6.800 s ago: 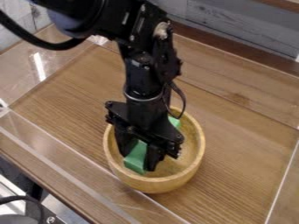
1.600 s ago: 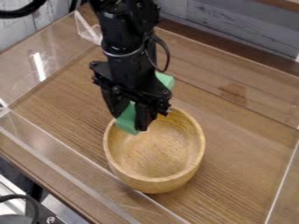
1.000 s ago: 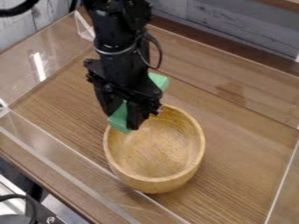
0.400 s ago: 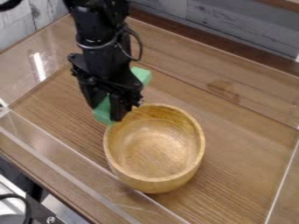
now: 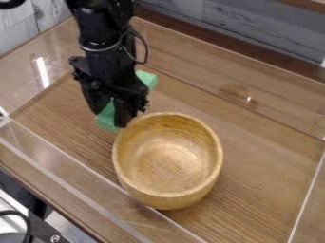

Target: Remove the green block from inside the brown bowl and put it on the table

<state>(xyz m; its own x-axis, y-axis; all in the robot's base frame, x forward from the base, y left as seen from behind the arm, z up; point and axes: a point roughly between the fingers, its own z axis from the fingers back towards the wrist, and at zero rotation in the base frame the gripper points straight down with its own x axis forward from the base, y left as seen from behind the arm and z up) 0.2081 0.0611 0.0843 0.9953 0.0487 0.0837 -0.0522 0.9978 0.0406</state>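
The green block [image 5: 124,101] is held between the fingers of the tool [image 5: 112,116], which are closed tightly on it and point straight down. Only parts of the block are visible: one green end shows to the right of the tool near its top, and another piece shows lower down between the dark fingers. The block looks tilted in the grip, not flat.

The brown bowl [image 5: 169,159] stands below and to the right of the tool. Its near rim is just beside the fingertips, and its inside is empty, with only the wood grain to see. So the block is already out of the bowl, and this first part of the task is done.

Under the tool there is bare desk [image 5: 57,123], a brown wooden top with low clear walls around it. Whether the lower end of the block already touches the desk I cannot tell, because the fingers hide it; it seems very close.

What is left, in my judgement, is short: bring the block fully down on the desk beside the bowl, open the fingers, and lift the tool away without pushing the bowl.
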